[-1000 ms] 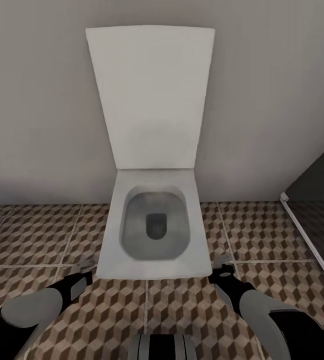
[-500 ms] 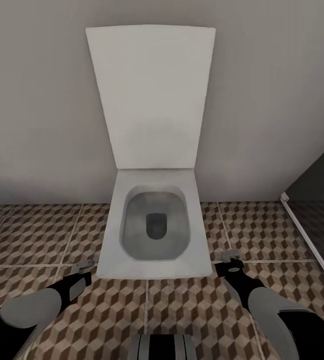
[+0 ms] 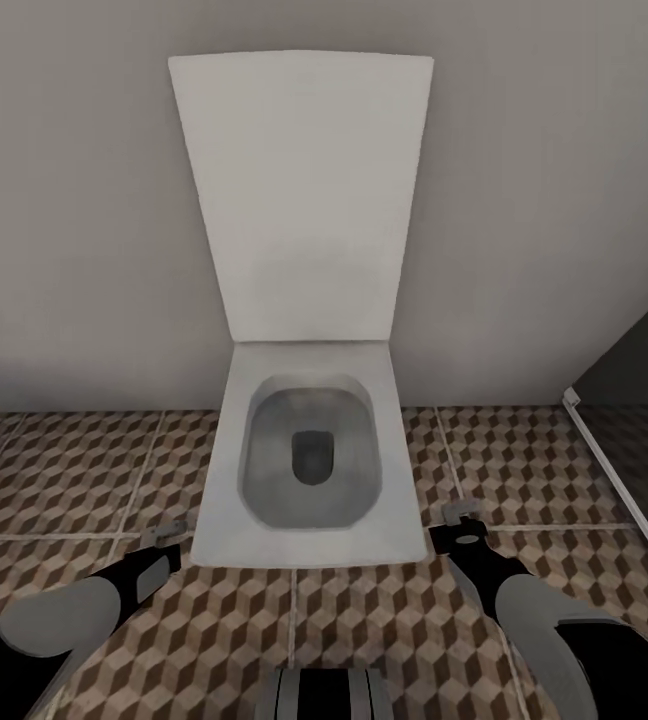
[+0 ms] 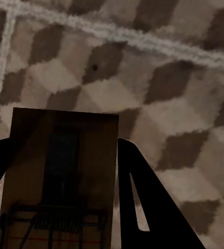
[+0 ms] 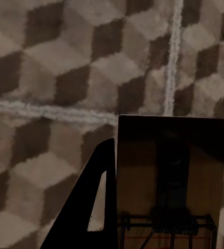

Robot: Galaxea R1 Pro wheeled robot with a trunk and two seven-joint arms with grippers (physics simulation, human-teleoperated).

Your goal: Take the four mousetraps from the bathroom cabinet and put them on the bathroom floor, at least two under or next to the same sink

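Each of my grippers holds a mousetrap above the bathroom floor [image 3: 74,470], which has brown, beige and white cube tiles. My left gripper [image 4: 55,142] is shut on a flat dark-brown mousetrap [image 4: 60,176] with grey wire parts. My right gripper [image 5: 169,145] is shut on another mousetrap [image 5: 171,176]. In the head view the left gripper [image 3: 169,530] hangs low by the toilet's front left corner. The right gripper [image 3: 459,515] hangs by its front right corner. The cabinet and the bathroom sink are out of view.
A white squarish toilet [image 3: 304,540] with its tall lid [image 3: 302,190] up stands against the grey wall straight ahead, between my arms. A dark glass panel with a white frame [image 3: 614,470] borders the floor at the right. Tiled floor stretches to both sides.
The right gripper has drifted slightly to the right with its mousetrap. The toilet looks a touch closer, so the view has shifted a little. The left arm holds still.
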